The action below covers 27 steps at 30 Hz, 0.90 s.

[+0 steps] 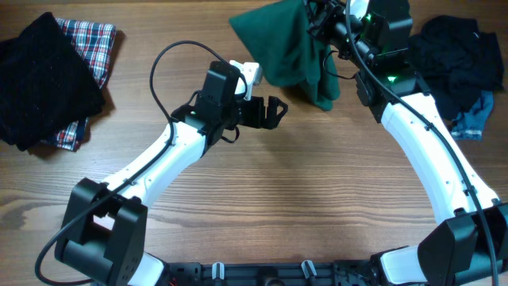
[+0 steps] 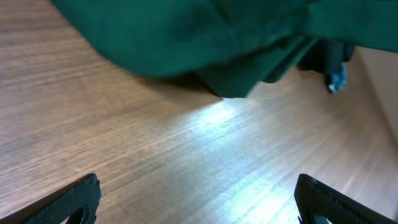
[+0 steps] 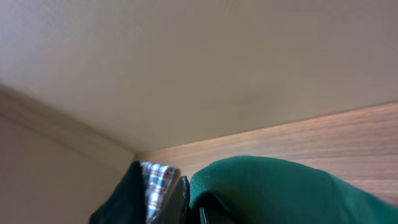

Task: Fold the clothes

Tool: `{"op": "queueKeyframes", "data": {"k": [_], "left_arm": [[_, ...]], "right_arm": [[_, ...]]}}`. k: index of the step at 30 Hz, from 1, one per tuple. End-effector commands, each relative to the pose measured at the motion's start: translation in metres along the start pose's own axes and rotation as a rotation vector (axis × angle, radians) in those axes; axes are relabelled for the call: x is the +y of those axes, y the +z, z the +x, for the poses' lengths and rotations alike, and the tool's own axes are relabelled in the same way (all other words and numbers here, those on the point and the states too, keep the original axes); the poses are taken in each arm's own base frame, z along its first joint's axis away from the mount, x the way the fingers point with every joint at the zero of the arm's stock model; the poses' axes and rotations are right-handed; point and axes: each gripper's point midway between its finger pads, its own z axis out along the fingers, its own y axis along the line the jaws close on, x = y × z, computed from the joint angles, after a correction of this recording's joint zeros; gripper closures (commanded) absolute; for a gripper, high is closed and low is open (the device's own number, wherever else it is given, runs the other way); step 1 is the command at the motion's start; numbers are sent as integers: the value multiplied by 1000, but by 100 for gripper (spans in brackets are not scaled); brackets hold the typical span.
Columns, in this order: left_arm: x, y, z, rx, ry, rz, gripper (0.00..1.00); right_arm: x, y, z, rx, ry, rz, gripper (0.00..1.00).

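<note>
Left gripper [image 2: 199, 200] gapes wide, holding nothing, over bare wooden table [image 1: 317, 191] with free room on every side. Beyond it the dark-green garment [image 1: 286, 52] hangs bunched and creased near the far edge. Its long axis drops from the right gripper [image 1: 319, 22], which is clenched on its top.
</note>
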Motion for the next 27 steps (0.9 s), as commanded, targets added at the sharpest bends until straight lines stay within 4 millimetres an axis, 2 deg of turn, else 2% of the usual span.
{"op": "queueKeyframes", "data": {"k": [1,5,8,13,15,21,24,27], "left_arm": [[8,3,-20,-86,-1,-85,0],[0,2,-32,-138,-5,-59,0],[-13,4,-38,-174,33,-37,0],[-32,10,-37,-204,177,-74,0],[-30,11,-36,-213,181,-114,0],[-19,9,-40,-239,114,-168,0],[1,1,-50,-308,110,-328,0],[13,-8,-56,-366,108,-442,0]], "right_arm": [[30,-6,-11,-3,28,-103,96],[35,-7,-10,4,37,-133,96],[42,-8,-6,35,41,-173,96],[65,-13,-1,87,58,-290,96],[73,-16,-1,96,52,-330,96],[76,-18,0,111,64,-354,96],[78,-19,1,120,67,-365,96],[80,-20,0,119,74,-376,96]]}}
